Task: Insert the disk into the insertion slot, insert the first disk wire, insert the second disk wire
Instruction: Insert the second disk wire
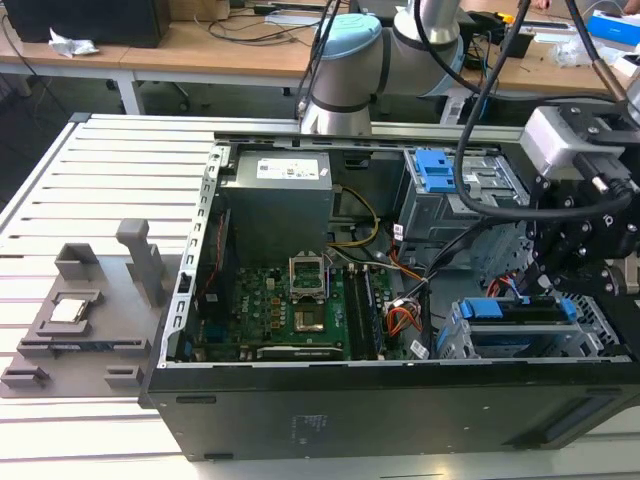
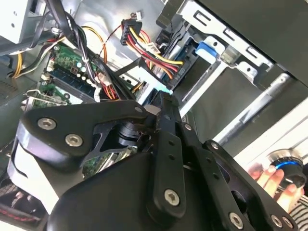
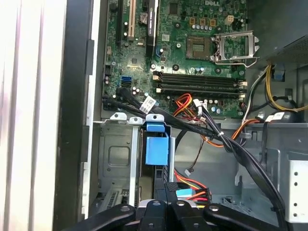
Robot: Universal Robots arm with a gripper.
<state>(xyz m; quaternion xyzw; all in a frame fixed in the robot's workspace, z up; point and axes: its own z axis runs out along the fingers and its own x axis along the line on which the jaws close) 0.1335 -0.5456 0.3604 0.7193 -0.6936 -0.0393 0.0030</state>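
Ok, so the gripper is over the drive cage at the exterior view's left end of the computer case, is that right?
Not quite. The gripper is over the drive cage at the exterior view's right end of the computer case, not the left end. The exterior view shows this.

Arm [image 1: 420,40] bent over; hand [image 3: 169,192] low, fingers nearly together

Green motherboard [image 1: 300,310] sits well off from the gripper toward the exterior view's left, grey power supply [image 1: 277,195] beyond it, taller grey cage with blue latch [image 1: 440,172] behind the gripper, red-yellow wire bundle [image 3: 190,103] just ahead of it, grey fixture tray [image 1: 85,320] far outside the case.
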